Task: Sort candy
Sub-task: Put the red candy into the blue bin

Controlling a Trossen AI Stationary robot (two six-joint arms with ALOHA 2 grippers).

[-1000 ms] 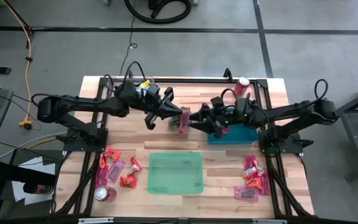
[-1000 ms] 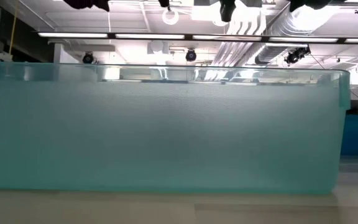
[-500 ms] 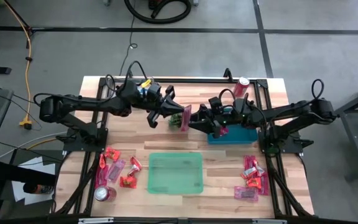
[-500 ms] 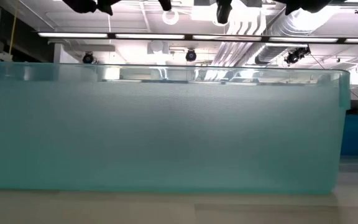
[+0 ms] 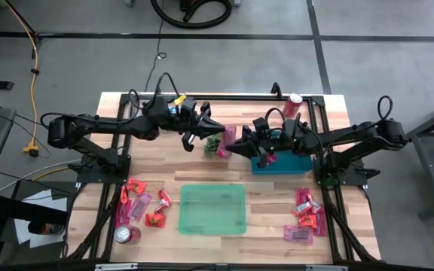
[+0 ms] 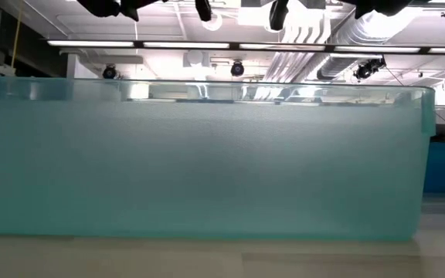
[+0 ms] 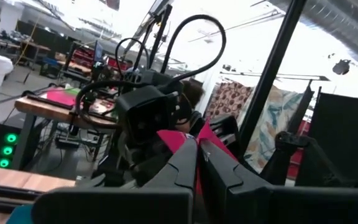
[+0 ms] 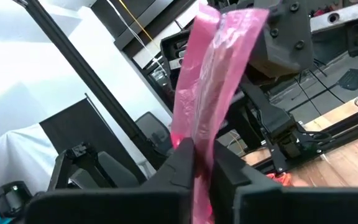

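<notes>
A pink wrapped candy [image 5: 228, 138] hangs in the air over the middle of the table's far half. My left gripper [image 5: 215, 135] reaches it from the left and my right gripper [image 5: 233, 146] from the right; both are shut on it. The right wrist view shows the wrapper [image 8: 213, 74] standing up beyond the right fingers. In the left wrist view, pink [image 7: 169, 138] shows around the left fingertips [image 7: 197, 146]. More candy lies in a pile at the near left [image 5: 142, 203] and another at the near right [image 5: 306, 214]. My left gripper pinches one end of the pink wrapper [image 7: 211, 138] between its two fingers, coming about level from the table's left. The candy is lifted clear of the table. My right gripper pinches the wrapper's other end [image 8: 194, 140] between its two fingers, about level from the table's right. The rest of the wrapper stands up beyond the fingertips.
A small green plant [image 5: 212, 145] stands under the grippers. A blue tray [image 5: 288, 163] lies below the right arm and a green tray [image 5: 212, 208] at the near middle. Red cans stand at the far right [image 5: 294, 104] and near left [image 5: 126, 234]. The green tray's wall [image 6: 207, 154] fills the low view.
My right gripper has shut on the pink candy, which my left gripper was holding up between the right fingers. The candy has shifted slightly toward the table's right and far edge and stays clear of the table.
</notes>
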